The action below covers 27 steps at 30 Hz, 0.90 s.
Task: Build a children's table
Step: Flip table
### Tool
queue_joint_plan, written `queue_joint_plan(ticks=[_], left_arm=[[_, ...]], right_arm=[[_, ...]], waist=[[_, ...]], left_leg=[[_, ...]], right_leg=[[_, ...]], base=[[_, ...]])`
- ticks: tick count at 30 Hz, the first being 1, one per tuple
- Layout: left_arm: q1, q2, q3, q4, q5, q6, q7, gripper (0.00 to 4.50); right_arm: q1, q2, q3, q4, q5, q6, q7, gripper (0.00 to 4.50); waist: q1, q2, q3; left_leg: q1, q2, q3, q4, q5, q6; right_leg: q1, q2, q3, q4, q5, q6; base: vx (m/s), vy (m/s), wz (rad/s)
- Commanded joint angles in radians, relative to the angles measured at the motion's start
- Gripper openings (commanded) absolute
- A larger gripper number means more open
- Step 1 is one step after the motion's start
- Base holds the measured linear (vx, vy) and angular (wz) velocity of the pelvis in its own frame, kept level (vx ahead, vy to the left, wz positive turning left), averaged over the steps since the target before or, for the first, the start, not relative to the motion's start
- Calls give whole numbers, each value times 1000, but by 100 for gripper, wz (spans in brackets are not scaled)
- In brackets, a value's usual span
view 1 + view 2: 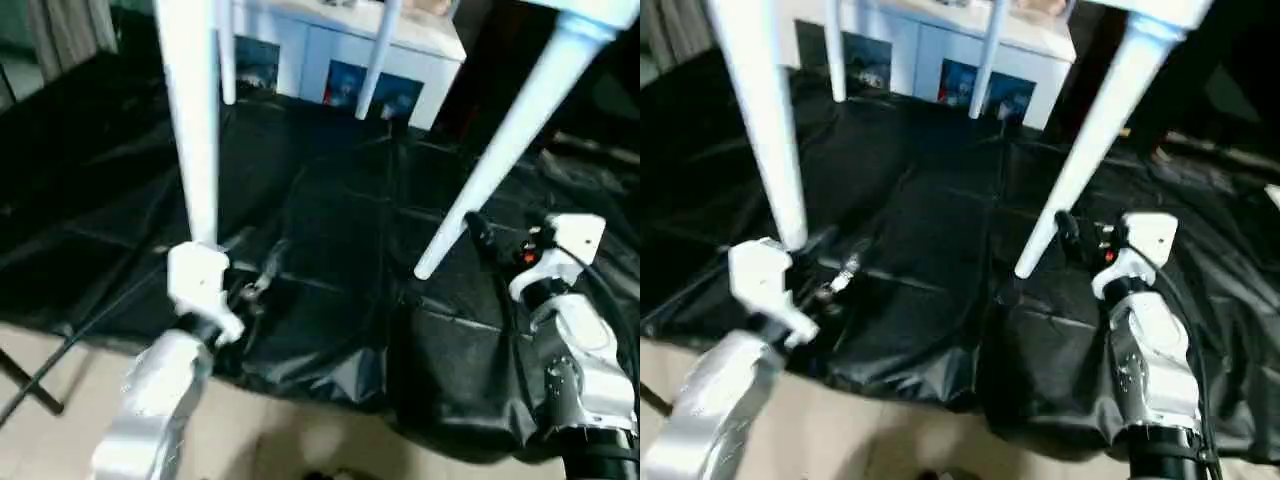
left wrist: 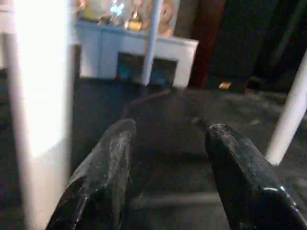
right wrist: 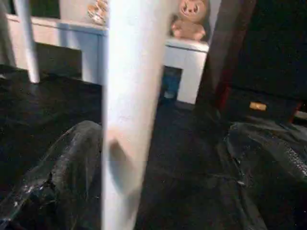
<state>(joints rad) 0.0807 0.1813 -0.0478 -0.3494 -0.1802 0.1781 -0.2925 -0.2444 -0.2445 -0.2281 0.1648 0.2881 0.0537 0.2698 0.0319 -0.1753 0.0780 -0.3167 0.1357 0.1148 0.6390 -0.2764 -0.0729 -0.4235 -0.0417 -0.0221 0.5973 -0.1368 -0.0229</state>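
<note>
Children's table [image 1: 590,12] stands with its four legs on the black-sheeted counter [image 1: 330,250], and its white top shows at the upper edge of the head views. The near left leg [image 1: 195,130] runs down the left of the frame. The near right leg [image 1: 505,150] slants from the upper right down to the middle. Two far legs [image 1: 378,60] stand at the top middle, in front of a white cabinet [image 1: 430,45] with blue pictures on its doors.

The left end effector [image 2: 168,158] is open, and its black fingers [image 2: 103,177] hold nothing. The near left leg is just beside it, outside the gap. The right end effector [image 3: 163,182] is open very wide. In its own wrist view the near right leg rises between its two fingers [image 3: 62,167], but I cannot tell if they touch it. In the head views it sits near the tip of that leg.

All four legs look fitted, so the build seems almost done. This looks like the last step, checking or letting go. Next, I think both arms should back away slowly, so they do not bump a leg and tip the table over.
</note>
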Motion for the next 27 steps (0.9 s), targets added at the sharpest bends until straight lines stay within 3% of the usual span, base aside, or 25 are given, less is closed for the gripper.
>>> queue_joint_plan(ticks=[1, 2, 3, 5, 7, 8, 10, 12, 13, 14, 15, 16, 18, 19, 20, 21, 23, 25, 26, 27], left_arm=[[0, -1, -7, -26, 7, 7, -9, 273], [1, -1, -5, -26, 6, 6, -9, 273], [2, 0, -5, -26, 5, 6, -10, 273], [10, 10, 19, -28, -16, 7, -16, 273], [21, 35, 42, -33, -19, 18, -23, 273], [21, 35, 42, -33, -19, 18, -23, 273], [30, 57, 60, -40, -18, 31, -23, 273], [39, 82, 82, -54, -28, 40, -35, 273], [42, 88, 88, -60, -30, 44, -38, 273], [51, 96, 100, -75, -37, 52, -41, 273], [64, 104, 115, -95, -46, 62, -44, 273], [70, 107, 120, -102, -50, 65, -45, 273], [110, 131, 132, -146, -83, 69, -77, 273], [128, 143, 137, -166, -106, 71, -96, 273], [133, 148, 139, -171, -114, 70, -103, 273], [144, 161, 144, -184, -137, 70, -127, 273], [154, 184, 153, -195, -155, 69, -162, 273], [160, 189, 164, -204, -169, 65, -179, 273], [161, 192, 165, -207, -171, 63, -181, 273], [163, 193, 168, -208, -174, 59, -183, 273]], right_arm=[[-21, -12, -5, 29, 17, 8, 25, 448], [-27, -14, -4, 36, 18, 8, 32, 448], [-30, -15, -3, 40, 18, 8, 36, 448], [-117, -33, 0, 163, 16, -20, 85, 448], [-227, -56, -6, 331, -15, -63, 85, 448], [-227, -56, -6, 331, -15, -63, 85, 448], [-325, -69, -17, 483, -20, -84, 85, 448], [-423, -76, -18, 636, -22, -100, 124, 448], [-443, -77, -14, 667, -26, -102, 133, 448], [-472, -78, -10, 712, -28, -101, 158, 448], [-503, -78, -3, 759, -29, -103, 191, 448], [-514, -79, 0, 778, -30, -105, 207, 448], [-538, -85, 37, 824, -32, -95, 361, 448], [-537, -94, 66, 834, -45, -98, 444, 448], [-538, -97, 74, 841, -50, -100, 474, 448], [-543, -106, 96, 867, -64, -108, 555, 448], [-548, -132, 142, 900, -101, -115, 662, 448], [-531, -159, 178, 883, -112, -111, 775, 448], [-523, -165, 185, 874, -111, -109, 806, 448], [-506, -173, 195, 855, -110, -104, 838, 448]], waist=[[-3, 30, -25], [-3, 31, -22], [-4, 28, -25], [-10, 30, -20], [-11, 36, -16], [-10, 39, -18], [-7, 43, -14], [-10, 42, 4], [-6, 42, -2], [0, 48, 5], [4, 50, 12], [5, 51, 14], [10, 39, 20], [13, 34, 24], [16, 38, 23], [25, 39, 31], [26, 36, 34], [26, 22, 25], [28, 24, 24], [29, 17, 20]], left_leg=[[5, 72, -5, -101, -237, 93], [15, 72, -2, -100, -293, 76], [15, 72, 2, -99, -324, 55], [-6, 74, -4, -107, -331, 40], [-14, 71, -6, -107, -316, 36], [-13, 73, -5, -104, -313, 34], [-14, 75, 2, -103, -275, 33], [-19, 76, -1, -107, -333, 30], [-19, 74, 0, -104, -312, 29], [-19, 77, -1, -106, -294, 28], [-22, 86, 3, -111, -274, 36], [-21, 89, 3, -112, -283, 34], [-23, 91, 5, -113, -264, 41], [-27, 93, 6, -116, -221, 51], [-26, 94, 6, -115, -201, 55], [-22, 94, 14, -119, -201, 66], [-27, 95, 13, -121, -215, 67], [-29, 99, 13, -119, -153, 71], [-30, 99, 13, -118, -125, 77], [-30, 98, 18, -112, -49, 106]], right_leg=[[32, -64, 19, -84, -504, -105], [22, -65, 16, -91, -568, -92], [23, -70, 13, -97, -604, -72], [35, -83, 0, -100, -647, -40], [38, -91, -7, -110, -682, -21], [38, -94, -10, -111, -685, -22], [34, -99, -16, -113, -651, -37], [31, -98, -29, -119, -694, -34], [39, -104, -29, -123, -696, -23], [37, -110, -26, -120, -672, -37], [38, -108, -28, -114, -601, -79], [37, -108, -30, -108, -594, -92], [40, -113, -27, -106, -577, -108], [42, -116, -22, -103, -550, -125], [44, -116, -21, -98, -533, -136], [37, -113, -17, -99, -518, -155], [39, -114, -16, -96, -544, -159], [45, -116, -13, -86, -482, -176], [48, -117, -12, -81, -450, -187], [47, -115, -10, -73, -369, -211]], base=[[-83, 15, 11], [-69, 11, 17], [-73, 10, 13], [-80, 10, 7], [-92, 6, -5], [-78, -6, -1], [0, 0, 0], [0, 0, 0], [0, 0, 0], [0, 0, 0], [0, 0, 0], [0, 0, 0], [0, 0, 0], [0, 0, 0], [0, 0, 0], [0, 0, 0], [0, 0, 0], [54, -12, 1], [56, -10, 0], [64, -12, 2]])
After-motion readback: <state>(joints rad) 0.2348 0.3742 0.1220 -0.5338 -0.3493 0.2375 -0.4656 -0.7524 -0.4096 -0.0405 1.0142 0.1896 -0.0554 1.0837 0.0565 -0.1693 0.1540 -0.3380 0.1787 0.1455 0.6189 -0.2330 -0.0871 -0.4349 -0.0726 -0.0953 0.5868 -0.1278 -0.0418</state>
